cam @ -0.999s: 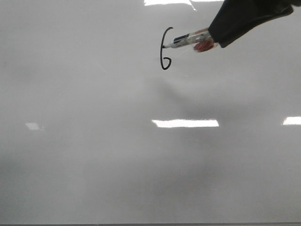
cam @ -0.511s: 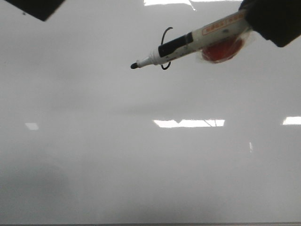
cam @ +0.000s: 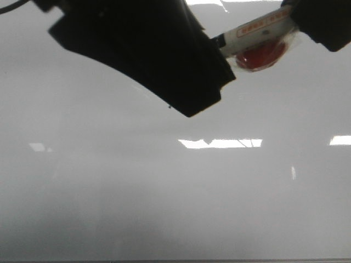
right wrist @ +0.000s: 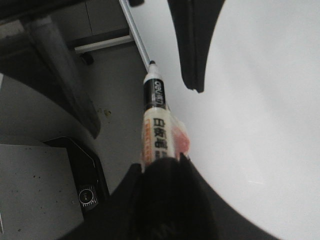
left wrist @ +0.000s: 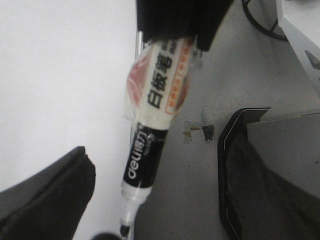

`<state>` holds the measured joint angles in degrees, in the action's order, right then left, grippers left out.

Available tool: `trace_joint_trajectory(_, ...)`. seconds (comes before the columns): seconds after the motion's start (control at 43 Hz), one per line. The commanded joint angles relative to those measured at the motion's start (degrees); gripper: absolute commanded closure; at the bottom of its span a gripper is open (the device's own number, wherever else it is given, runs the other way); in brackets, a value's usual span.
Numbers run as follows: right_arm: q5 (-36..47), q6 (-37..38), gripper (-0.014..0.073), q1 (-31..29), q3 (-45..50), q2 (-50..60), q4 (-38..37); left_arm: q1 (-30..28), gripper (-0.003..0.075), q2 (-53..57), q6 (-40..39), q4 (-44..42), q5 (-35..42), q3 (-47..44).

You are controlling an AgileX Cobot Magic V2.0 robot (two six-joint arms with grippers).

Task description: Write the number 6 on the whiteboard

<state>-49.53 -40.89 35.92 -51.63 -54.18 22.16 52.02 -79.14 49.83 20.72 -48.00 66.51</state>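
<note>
Glossy grey-white whiteboard [cam: 164, 192] fills front view; number 6 hidden behind dark left arm [cam: 148, 49]. Marker [left wrist: 152, 135] w/ black "deli" band, cream label w/ Chinese txt, red patch. Right gripper [right wrist: 162, 172] clamped on marker's rear. Left gripper [left wrist: 150, 200]: fingers wide apart, marker tip btwn them, untouched.

Grey floor [left wrist: 240, 75] w/ tape scraps [left wrist: 200, 131], black-edged box [left wrist: 280, 165] nearby.

A white-and-black marker [right wrist: 156, 125] is gripped at its rear end by the right gripper [right wrist: 162, 165], with its dark tip held over the whiteboard [right wrist: 260, 110] edge. A dark arm part [right wrist: 192, 40] is seen beside the tip, above the whiteboard.
</note>
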Motion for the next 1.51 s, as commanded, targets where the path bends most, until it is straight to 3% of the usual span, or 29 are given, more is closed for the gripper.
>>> trace_joint_trajectory(0.0, 2.2, -0.74, 0.066, -0.06, -1.4, 0.82, 1.07, 0.51, 0.0233, 0.75, 2.55, 3.77, 3.2, 2.1)
trace_joint_trajectory(0.093, 2.25, -0.74, 0.066, -0.06, -1.4, 0.82, 1.04, 0.51, 0.0302, 0.75, 2.55, 3.87, 3.3, 2.1)
trace_joint_trajectory(0.372, 2.29, -0.74, 0.066, -0.06, -1.4, 0.82, 1.09, 0.51, 0.0614, 0.75, 2.55, 3.87, 3.33, 2.1)
trace_joint_trajectory(0.511, 2.32, -0.69, 0.065, -0.06, -1.4, 0.82, 1.08, 0.51, 0.0707, 0.75, 2.55, 3.87, 3.54, 2.1)
trace_joint_trajectory(0.581, 2.23, -0.69, 0.058, -0.06, -1.4, 0.82, 1.08, 0.51, 0.0732, 0.75, 2.55, 3.87, 3.76, 2.1)
trace_joint_trajectory(0.627, 1.75, -0.69, 0.0501, -0.06, -1.4, 0.82, 1.08, 0.51, 0.0734, 0.75, 2.44, 3.49, 4.0, 2.1)
trace_joint_trajectory(0.79, -0.77, 0.17, 0.0068, -1.17, -1.4, 0.82, 0.11, -0.97, 0.0734, 1.02, -3.3, -1.36, 3.77, 2.36)
trace_joint_trajectory(0.86, -1.25, 2.05, -0.0029, -2.96, -1.4, 1.54, -0.7, -2.32, 0.0734, 1.8, -9.64, -7.55, 2.47, 3.1)
trace_joint_trajectory(1.045, -1.3, 5.8, -0.0038, -9.65, -1.4, 2.33, -1.23, -9.39, 0.0734, 5.82, -33.51, -27.79, -0.5, 3.92)
trace_joint_trajectory(1.138, -1.43, 5.99, -0.0038, -12.17, -1.4, 2.33, -1.23, -14.57, 0.0734, 7.72, -45.05, -33.76, -3.1, 3.92)
trace_joint_trajectory(1.278, -1.43, 5.99, -0.0038, -13.3, -1.4, 2.33, -1.23, -24.49, 0.0734, 10.8, -50.21, -36.29, -4.83, 1.9)
trace_joint_trajectory(1.487, -1.33, 5.99, -0.0038, -13.3, -1.4, 2.33, -1.23, -39.13, 0.0734, 13.12, -55.89, -35.88, 6.17, -6.74)
